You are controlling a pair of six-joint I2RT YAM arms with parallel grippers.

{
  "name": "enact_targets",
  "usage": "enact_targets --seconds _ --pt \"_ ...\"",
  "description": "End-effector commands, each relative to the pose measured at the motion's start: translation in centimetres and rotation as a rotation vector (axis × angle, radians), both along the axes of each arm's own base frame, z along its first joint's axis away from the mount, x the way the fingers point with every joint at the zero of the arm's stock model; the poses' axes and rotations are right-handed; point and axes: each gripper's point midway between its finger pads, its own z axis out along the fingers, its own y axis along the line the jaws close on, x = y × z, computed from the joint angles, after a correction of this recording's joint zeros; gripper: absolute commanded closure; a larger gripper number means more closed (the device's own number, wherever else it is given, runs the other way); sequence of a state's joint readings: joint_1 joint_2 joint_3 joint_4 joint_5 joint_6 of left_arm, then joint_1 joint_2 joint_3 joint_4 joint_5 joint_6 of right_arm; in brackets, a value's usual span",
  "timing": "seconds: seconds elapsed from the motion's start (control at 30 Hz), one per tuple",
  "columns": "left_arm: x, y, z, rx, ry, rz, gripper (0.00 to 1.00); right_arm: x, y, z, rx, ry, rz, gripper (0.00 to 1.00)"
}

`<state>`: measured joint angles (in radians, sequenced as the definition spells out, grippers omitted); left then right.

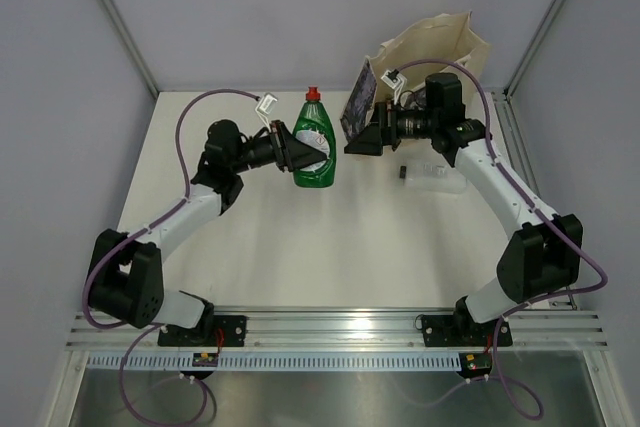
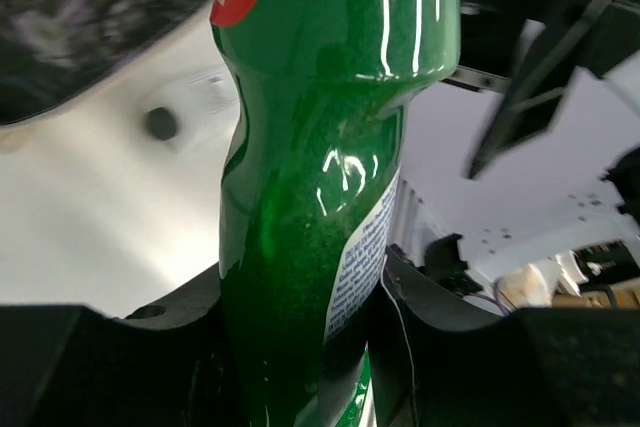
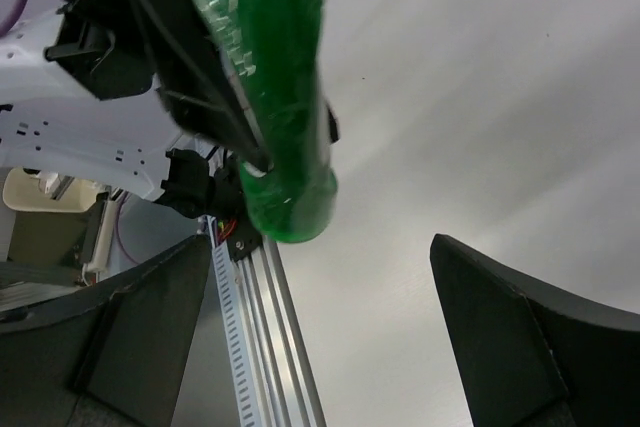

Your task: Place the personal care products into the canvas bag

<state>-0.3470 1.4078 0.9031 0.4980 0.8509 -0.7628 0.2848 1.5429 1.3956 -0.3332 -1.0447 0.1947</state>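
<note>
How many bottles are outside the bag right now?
2. A green bottle is gripped by the left pincer; a clear bottle lies on the table beside the right arm. Others may be hidden in the bag.

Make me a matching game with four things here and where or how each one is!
1 green plastic bottle with red cap
2 cream canvas bag
3 clear plastic bottle
4 right gripper

A lying on the table
B open, empty
C clamped in the left gripper
D standing at the back right

Pairs: 1-C, 2-D, 3-A, 4-B
</note>
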Motion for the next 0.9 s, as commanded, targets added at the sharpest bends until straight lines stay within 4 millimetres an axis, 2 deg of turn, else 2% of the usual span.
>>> enact_targets --seconds 0.0,0.1,0.13,0.23,0.37,0.47,0.5,0.63,0.7,0.83,0.87 --pt "-3.2 -1.0 6.5 -0.142 -0.197 -0.09 1.0 0.8 1.9 3.7 0.098 -0.052 -0.06 0.01" --pt "-4.4 -2.0 6.7 -0.152 -0.194 -0.112 1.0 0.2 3.0 4.7 0.152 -0.076 -0.017 0.0" --pt "-5.0 -2.3 6.8 -0.155 -0.197 -0.125 1.0 -0.5 3.6 5.1 0.176 -0.102 0.031 0.0" --pt "-5.6 -2.5 6.6 -0.159 -0.188 -0.131 1.0 -1.6 4.5 5.2 0.194 -0.116 0.078 0.0" --pt "-6.2 -2.7 6.9 -0.176 -0.188 -0.144 1.0 -1.8 5.8 4.0 0.172 -0.128 0.094 0.02" --pt "-6.5 -2.8 7.3 -0.183 -0.195 -0.15 1.0 -1.9 6.7 3.4 0.172 -0.118 0.112 0.09" --pt "-6.6 -2.8 7.3 -0.183 -0.195 -0.153 1.0 -1.9 7.0 3.1 0.177 -0.09 0.125 0.19" --pt "-6.6 -3.0 7.0 -0.182 -0.174 -0.155 0.99 -2.7 8.1 2.9 0.202 -0.053 0.186 0.42" --pt "-6.6 -3.0 6.9 -0.187 -0.168 -0.16 0.97 -3.1 8.4 2.7 0.203 -0.047 0.202 0.48" --pt "-6.7 -3.2 6.7 -0.182 -0.148 -0.163 0.85 -3.2 8.5 3.2 0.225 -0.065 0.215 0.76" --pt "-6.5 -3.2 6.6 -0.18 -0.142 -0.153 0.69 -3.2 8.5 3.4 0.23 -0.07 0.217 0.91"
